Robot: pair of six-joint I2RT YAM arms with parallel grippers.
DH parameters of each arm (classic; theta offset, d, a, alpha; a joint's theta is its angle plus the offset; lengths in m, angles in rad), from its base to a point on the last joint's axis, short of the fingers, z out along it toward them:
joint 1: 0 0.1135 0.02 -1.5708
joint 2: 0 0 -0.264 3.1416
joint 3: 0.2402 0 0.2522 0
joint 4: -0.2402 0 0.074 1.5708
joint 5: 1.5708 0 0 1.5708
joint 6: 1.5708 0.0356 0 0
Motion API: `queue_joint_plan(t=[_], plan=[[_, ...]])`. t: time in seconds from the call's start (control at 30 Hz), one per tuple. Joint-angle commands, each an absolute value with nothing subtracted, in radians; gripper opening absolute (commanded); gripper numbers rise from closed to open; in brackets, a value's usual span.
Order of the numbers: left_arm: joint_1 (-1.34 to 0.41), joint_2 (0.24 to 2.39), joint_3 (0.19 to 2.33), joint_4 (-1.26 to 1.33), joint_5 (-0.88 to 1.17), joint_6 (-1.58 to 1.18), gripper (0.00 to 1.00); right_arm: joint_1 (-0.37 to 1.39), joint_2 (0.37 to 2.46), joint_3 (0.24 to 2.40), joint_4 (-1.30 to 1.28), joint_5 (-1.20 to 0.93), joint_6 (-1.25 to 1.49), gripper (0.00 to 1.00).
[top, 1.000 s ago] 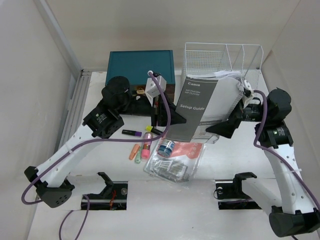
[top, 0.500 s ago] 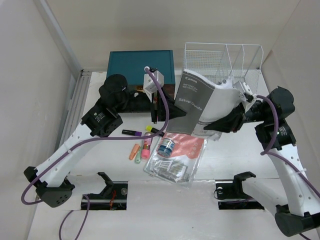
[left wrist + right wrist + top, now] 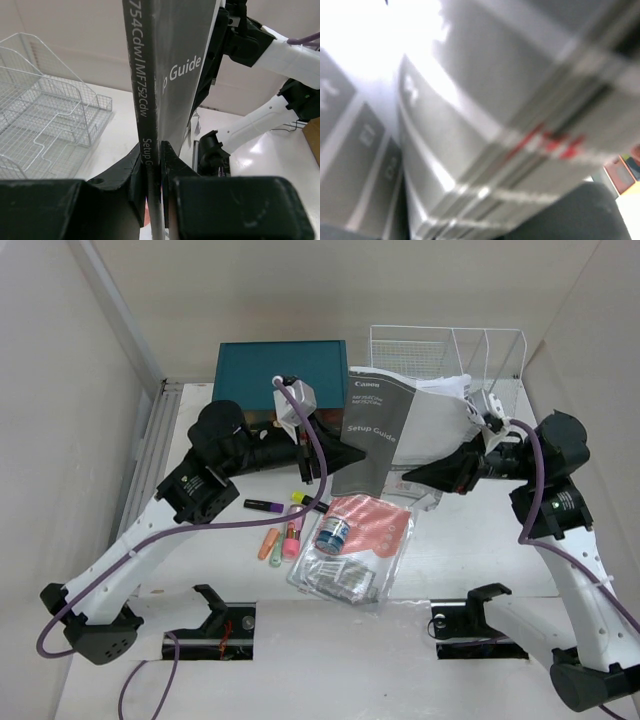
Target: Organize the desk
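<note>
Desk [image 3: 470,550] is the wide white surface under both arms. Loose things lie in the middle of it: some markers [image 3: 285,530], a small jar [image 3: 332,533] and a clear bag [image 3: 345,565] of small parts. A teal box [image 3: 280,365] and a wire rack [image 3: 445,345] stand at the far edge. A grey booklet [image 3: 385,430] is held tilted in the air, just in front of the rack, probably because the rack is the place meant for it. The left gripper [image 3: 152,167] is clamped on the booklet's spine edge, which keeps the thin pages from sagging. The right gripper [image 3: 420,475] is at the opposite side, against the pages. Its own camera is too blurred, so I cannot tell if its fingers are closed on them.
</note>
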State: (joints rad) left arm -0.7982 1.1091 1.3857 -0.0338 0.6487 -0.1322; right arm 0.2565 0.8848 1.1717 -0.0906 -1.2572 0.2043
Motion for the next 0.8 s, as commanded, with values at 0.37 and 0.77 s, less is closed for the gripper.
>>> queue_joint_plan(t=[0.37,0.77], plan=[[-0.762,1.112,1.538,-0.107,0.642,-0.015,0.0,0.235,0.897,1.261,-0.012,-1.06,0.16,1.0],[-0.762,1.02,1.578,-0.218,0.73,0.123,0.0,0.216,0.937,1.351,0.058,-0.976,0.175,1.0]])
